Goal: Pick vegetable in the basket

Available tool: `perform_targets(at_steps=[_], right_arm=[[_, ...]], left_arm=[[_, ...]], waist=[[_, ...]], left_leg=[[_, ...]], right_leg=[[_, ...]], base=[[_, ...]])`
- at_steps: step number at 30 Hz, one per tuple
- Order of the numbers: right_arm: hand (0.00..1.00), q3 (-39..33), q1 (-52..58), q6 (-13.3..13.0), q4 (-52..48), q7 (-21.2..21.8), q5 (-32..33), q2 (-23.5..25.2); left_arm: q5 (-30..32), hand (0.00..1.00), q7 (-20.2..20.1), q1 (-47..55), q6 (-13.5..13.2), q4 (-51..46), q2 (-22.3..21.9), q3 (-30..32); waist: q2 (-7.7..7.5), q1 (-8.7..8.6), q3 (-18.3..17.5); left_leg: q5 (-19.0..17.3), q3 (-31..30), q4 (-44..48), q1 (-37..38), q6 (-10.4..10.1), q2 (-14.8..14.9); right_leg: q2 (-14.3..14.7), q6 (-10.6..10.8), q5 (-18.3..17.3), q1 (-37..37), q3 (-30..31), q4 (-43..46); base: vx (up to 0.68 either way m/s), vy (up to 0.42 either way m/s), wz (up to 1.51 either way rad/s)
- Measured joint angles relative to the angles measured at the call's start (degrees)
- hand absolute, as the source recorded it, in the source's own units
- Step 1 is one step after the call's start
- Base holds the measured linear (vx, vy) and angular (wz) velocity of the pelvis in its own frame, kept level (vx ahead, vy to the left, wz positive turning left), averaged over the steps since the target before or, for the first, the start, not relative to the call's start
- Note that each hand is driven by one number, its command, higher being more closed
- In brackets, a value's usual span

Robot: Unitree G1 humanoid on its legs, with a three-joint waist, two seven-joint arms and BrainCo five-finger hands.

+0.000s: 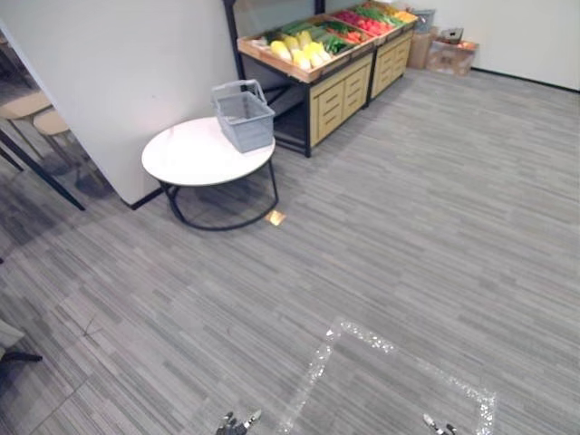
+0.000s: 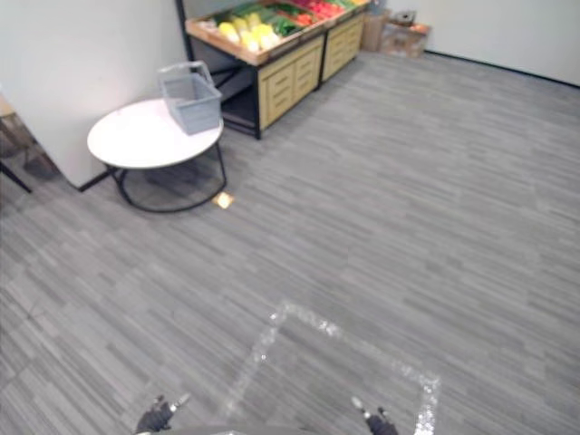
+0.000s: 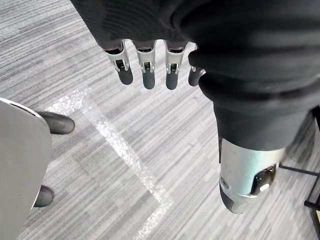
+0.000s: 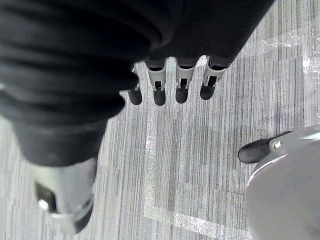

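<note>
Left hand [image 3: 145, 57] and right hand [image 4: 158, 82] hang with fingers straight, empty; one grey basket [image 1: 246, 127] sits on one white table [image 1: 186, 156].

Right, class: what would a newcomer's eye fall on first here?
The bright vegetables on the wooden stand at the back, then the grey basket on the round white table beside it. Nearer, tape marks a corner on the floor, and the left hand and right hand hang open, empty.

A grey basket [image 1: 243, 118] stands at the 2 o'clock edge of the round white worktop [image 1: 190, 156], a wooden stand [image 1: 341, 96] of vegetables [image 1: 304, 51] beyond at 1 o'clock, a taped floor outline [image 1: 361, 333] at 5 o'clock.
</note>
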Motion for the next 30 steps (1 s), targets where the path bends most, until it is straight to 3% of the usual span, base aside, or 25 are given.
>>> perform_targets(at_steps=[6, 12, 19, 21, 23, 24, 26, 28, 30], right_arm=[[0.00, 2.9, 0.0, 0.2, -0.4, 0.9, -5.0, -1.4], [0.00, 6.2, -0.5, 0.3, -1.0, 0.1, -16.1, -3.3], [0.00, 3.1, -0.5, 1.2, -0.9, 0.3, -16.2, -3.6], [0.00, 1.3, -0.6, 1.3, -0.3, 0.3, -14.5, -3.6], [0.00, 1.0, -0.7, 1.3, -0.2, 0.4, -14.3, -3.4], [0.00, 1.0, -0.7, 1.3, -0.2, 0.4, -14.3, -3.3], [0.00, 1.2, -0.6, 1.7, -0.4, 0.1, -14.4, -3.4], [0.00, 1.7, -0.6, 2.1, -1.3, -0.1, -14.3, -3.1], [0.00, 3.9, -1.5, 2.5, -3.3, -0.1, -14.3, -3.2]], left_arm=[[0.4, 0.00, -1.1, 0.0, 0.2, -0.3, 0.0, -0.7], [3.3, 0.00, -1.1, -1.1, 0.7, -0.5, 0.3, -2.3], [6.4, 0.00, -1.1, -2.2, 2.4, -0.3, 0.2, 0.3], [7.2, 0.00, -1.0, -2.1, 2.9, -0.2, 0.4, 2.9], [7.7, 0.00, -0.9, -1.5, 3.4, -0.2, 0.6, 5.2], [7.7, 0.00, -1.0, -1.6, 3.5, -0.4, 0.6, 6.0], [7.7, 0.00, -0.8, -1.4, 3.9, -2.1, -0.1, 8.7], [7.6, 0.00, -0.8, -1.0, 3.9, -2.2, -0.4, 9.1], [7.6, 0.00, -0.7, -1.2, 3.9, -2.8, -0.6, 9.1]], waist=[[0.41, -0.01, 0.4], [0.65, 0.00, 1.6], [1.40, -0.23, 2.9], [1.72, -0.11, 3.5], [2.01, -0.12, 4.5], [1.70, -0.08, 4.9], [1.49, 0.23, 6.3], [1.95, 0.27, 6.4], [2.20, 0.27, 6.5]], left_leg=[[0.0, 0.7, 0.1, -0.1, 0.0, 0.1], [0.0, 0.6, 0.2, -0.3, 0.0, 0.1], [-0.6, -0.3, 1.9, -2.2, -0.9, 0.5], [-3.0, 0.0, 5.7, -2.8, -1.0, 1.2], [-6.7, 1.2, 16.8, -6.7, -2.4, 3.0], [-6.9, 1.3, 20.9, -8.4, -2.6, 3.2], [-5.2, 0.7, 39.8, -16.5, -1.6, 5.3], [-3.8, 0.6, 45.1, -18.3, -1.3, 5.7], [-6.3, 0.7, 49.3, -21.8, -1.4, 5.4]], right_leg=[[0.0, 0.0, 0.0, -0.3, 0.3, 0.2], [0.0, 0.0, 0.0, -0.4, 0.1, 0.2], [0.2, -0.5, -0.4, -1.3, -0.7, 0.8], [0.6, -1.3, -1.2, -0.9, -0.4, 1.9], [1.2, -2.4, -4.1, -1.0, -0.2, 4.2], [1.1, -2.7, -4.6, -0.8, -0.2, 4.7], [1.1, -3.3, -6.6, 0.2, -0.7, 8.2], [0.7, -3.3, -7.8, 1.2, -1.1, 9.3], [-0.1, -3.2, -9.1, 2.7, -1.3, 9.5]], base=[[-0.01, -0.008, -0.04], [0.00, 0.000, 0.00], [0.01, -0.010, 0.07], [0.02, -0.031, -0.09], [-0.01, -0.076, -0.04], [0.00, -0.113, 0.09], [0.03, -0.102, 0.07], [0.09, -0.019, 0.13], [0.15, 0.038, 0.22]])
